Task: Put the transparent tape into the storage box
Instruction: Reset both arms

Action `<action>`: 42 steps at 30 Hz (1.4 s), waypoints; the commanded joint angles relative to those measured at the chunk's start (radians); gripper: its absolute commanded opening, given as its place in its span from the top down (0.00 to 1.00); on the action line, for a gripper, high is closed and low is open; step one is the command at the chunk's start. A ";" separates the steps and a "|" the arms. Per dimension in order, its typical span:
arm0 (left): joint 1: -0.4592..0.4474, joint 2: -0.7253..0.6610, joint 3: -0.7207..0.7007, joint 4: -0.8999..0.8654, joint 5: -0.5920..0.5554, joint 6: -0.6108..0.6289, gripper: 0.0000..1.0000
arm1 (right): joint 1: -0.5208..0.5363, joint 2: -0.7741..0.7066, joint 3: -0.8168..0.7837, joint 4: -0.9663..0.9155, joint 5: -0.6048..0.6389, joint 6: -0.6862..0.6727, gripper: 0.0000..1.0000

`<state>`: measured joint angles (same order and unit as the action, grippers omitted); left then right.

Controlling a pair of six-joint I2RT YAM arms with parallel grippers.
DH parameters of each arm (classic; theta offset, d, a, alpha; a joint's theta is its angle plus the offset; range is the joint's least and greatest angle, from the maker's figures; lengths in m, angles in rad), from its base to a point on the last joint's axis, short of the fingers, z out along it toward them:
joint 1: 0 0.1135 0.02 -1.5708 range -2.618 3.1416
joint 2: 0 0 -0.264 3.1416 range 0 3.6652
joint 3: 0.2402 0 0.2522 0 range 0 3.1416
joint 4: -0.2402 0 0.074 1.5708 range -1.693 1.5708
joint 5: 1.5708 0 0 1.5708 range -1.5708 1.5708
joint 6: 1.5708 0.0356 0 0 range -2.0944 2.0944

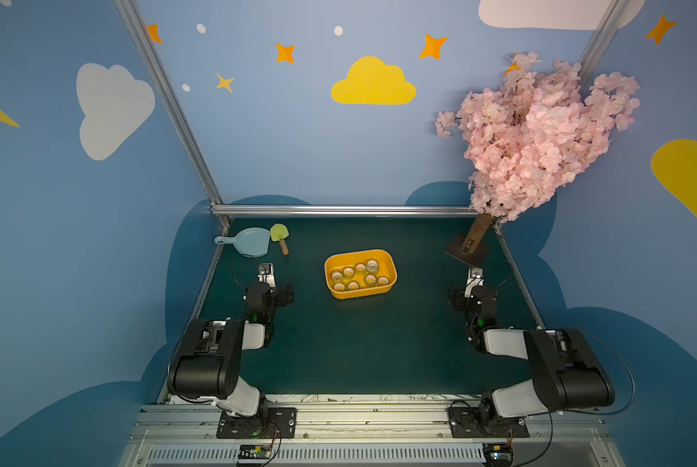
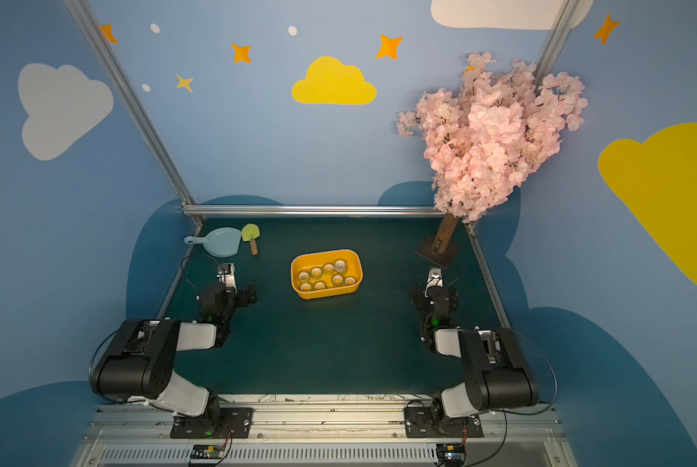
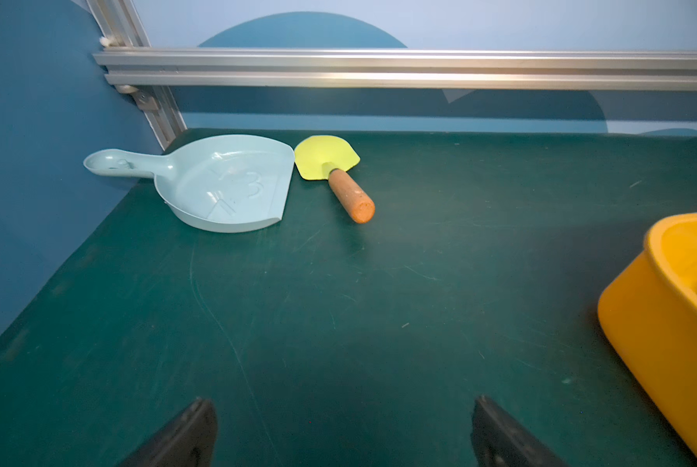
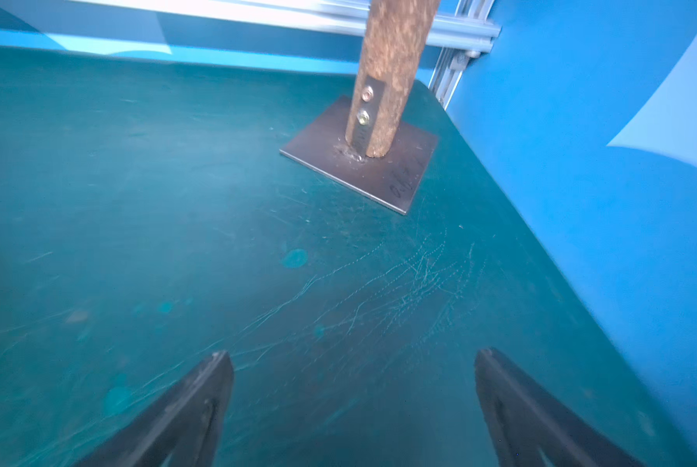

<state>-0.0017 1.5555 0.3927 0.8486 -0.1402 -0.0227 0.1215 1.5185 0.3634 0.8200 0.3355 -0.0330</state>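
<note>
Your storage box (image 1: 359,294) sits in the middle of the table (image 1: 359,356), with the transparent tape rolls (image 1: 360,268) lying inside it in two rows (eight, by a top view's count). No roll shows loose on the green surface, so the job looks finished. Your left tool (image 3: 343,404) and right tool (image 4: 355,356) hang spread and empty, well apart from the box.

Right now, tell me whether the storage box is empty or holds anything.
Not empty: in both top views the storage box holds several transparent tape rolls spread across its floor in two rows.
</note>
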 commanded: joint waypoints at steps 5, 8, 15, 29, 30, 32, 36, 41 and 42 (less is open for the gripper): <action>0.004 -0.017 0.003 -0.022 0.040 0.000 0.00 | -0.036 -0.040 0.075 -0.140 -0.088 0.067 0.01; 0.005 -0.017 0.003 -0.020 0.041 0.001 0.00 | -0.038 -0.045 0.088 -0.183 -0.098 0.053 0.01; 0.002 -0.015 0.004 -0.025 0.042 0.006 0.00 | -0.033 -0.047 0.088 -0.188 -0.094 0.045 0.01; 0.002 -0.015 0.005 -0.026 0.044 0.004 0.00 | -0.033 -0.047 0.089 -0.188 -0.094 0.045 0.01; 0.003 -0.015 0.005 -0.026 0.044 0.005 0.00 | -0.033 -0.046 0.088 -0.189 -0.094 0.044 0.01; 0.002 -0.015 0.006 -0.026 0.044 0.004 0.00 | -0.033 -0.047 0.088 -0.189 -0.094 0.045 0.02; 0.002 -0.013 0.009 -0.029 0.044 0.004 0.00 | -0.033 -0.047 0.089 -0.188 -0.095 0.045 0.02; 0.003 -0.012 0.012 -0.037 0.047 0.003 0.00 | -0.033 -0.046 0.088 -0.189 -0.094 0.045 0.01; 0.004 -0.014 0.010 -0.035 0.047 0.004 0.00 | -0.032 -0.047 0.088 -0.188 -0.094 0.044 0.02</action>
<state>-0.0017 1.5555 0.3927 0.8158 -0.1040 -0.0227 0.0875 1.4879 0.4404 0.6453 0.2474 0.0109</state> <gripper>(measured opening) 0.998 0.985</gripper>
